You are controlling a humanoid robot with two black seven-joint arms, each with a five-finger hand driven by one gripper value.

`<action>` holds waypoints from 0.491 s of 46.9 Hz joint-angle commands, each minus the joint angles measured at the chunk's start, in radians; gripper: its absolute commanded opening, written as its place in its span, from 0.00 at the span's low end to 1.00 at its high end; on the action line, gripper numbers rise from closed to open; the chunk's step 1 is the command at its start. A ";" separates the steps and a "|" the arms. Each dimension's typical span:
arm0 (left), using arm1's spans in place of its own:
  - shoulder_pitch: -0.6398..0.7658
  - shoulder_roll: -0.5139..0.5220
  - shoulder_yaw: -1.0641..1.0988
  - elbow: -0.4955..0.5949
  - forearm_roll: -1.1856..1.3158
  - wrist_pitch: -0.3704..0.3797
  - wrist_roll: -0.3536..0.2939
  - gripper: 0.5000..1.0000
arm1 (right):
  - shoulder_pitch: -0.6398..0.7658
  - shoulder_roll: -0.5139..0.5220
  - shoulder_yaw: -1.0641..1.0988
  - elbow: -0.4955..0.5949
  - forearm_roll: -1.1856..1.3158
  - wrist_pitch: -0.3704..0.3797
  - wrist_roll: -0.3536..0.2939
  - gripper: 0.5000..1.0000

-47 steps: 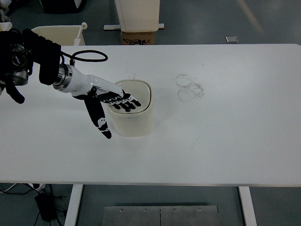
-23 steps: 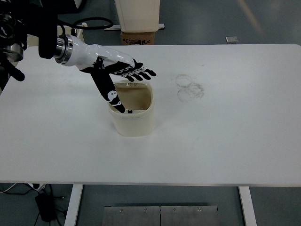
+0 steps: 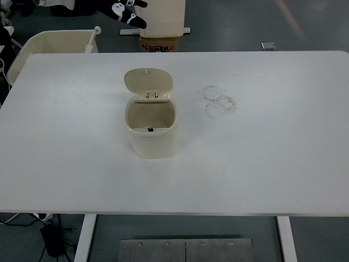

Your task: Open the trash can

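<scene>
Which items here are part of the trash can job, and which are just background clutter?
Job: trash can, lid standing open; left hand at the top edge.

Lying about: ring marks on table, cream bin, cardboard box behind.

One trash can point(image 3: 152, 128) with one raised lid point(image 3: 148, 80) on one table point(image 3: 262, 158); one cardboard box point(image 3: 159, 44) and one bin point(image 3: 52, 43) behind it.

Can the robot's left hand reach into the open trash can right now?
Probably not right away. The left hand is raised far up at the top edge of the picture, well away from the trash can. But the lid stands flipped open and nothing blocks the opening, so the way looks free.
</scene>
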 commanded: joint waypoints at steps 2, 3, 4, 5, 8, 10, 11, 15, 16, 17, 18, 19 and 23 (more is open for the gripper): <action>0.048 0.007 -0.086 0.039 -0.016 0.002 -0.016 1.00 | 0.000 0.000 0.000 0.000 0.000 0.000 0.000 0.99; 0.059 0.007 -0.109 0.045 -0.022 0.002 -0.017 1.00 | 0.000 0.000 0.000 0.000 0.000 0.001 0.000 0.99; 0.071 0.005 -0.131 0.050 -0.031 0.002 -0.017 1.00 | 0.000 0.000 0.000 0.000 0.000 0.000 0.000 0.99; 0.085 0.005 -0.151 0.056 -0.039 0.003 -0.018 1.00 | 0.000 0.000 0.000 0.000 0.000 0.001 0.000 0.99; 0.131 0.004 -0.206 0.080 -0.062 0.019 -0.032 1.00 | 0.000 0.000 0.000 0.000 0.000 0.001 0.000 0.99; 0.157 -0.001 -0.237 0.100 -0.068 0.034 -0.043 1.00 | 0.000 0.000 0.000 0.000 0.000 0.000 0.000 0.99; 0.167 -0.003 -0.246 0.109 -0.071 0.043 -0.047 1.00 | 0.000 0.000 0.000 0.000 0.000 0.000 0.000 0.99; 0.215 -0.006 -0.275 0.142 -0.086 0.066 -0.078 1.00 | 0.000 0.000 0.000 0.000 0.000 0.001 0.000 0.99; 0.229 -0.006 -0.281 0.149 -0.097 0.068 -0.092 1.00 | 0.000 0.000 0.000 0.000 0.000 0.000 0.000 0.99; 0.244 -0.006 -0.288 0.159 -0.111 0.072 -0.107 1.00 | 0.000 0.000 0.000 0.000 0.000 0.000 0.000 0.99; 0.258 -0.006 -0.294 0.166 -0.126 0.074 -0.119 1.00 | 0.000 0.000 0.000 0.000 0.000 0.000 0.000 0.99; 0.272 -0.007 -0.298 0.177 -0.143 0.075 -0.131 1.00 | 0.000 0.000 0.000 0.000 0.000 0.000 0.000 0.99; 0.319 -0.015 -0.309 0.223 -0.207 0.077 -0.147 1.00 | 0.000 0.000 0.000 0.000 0.000 0.000 0.000 0.99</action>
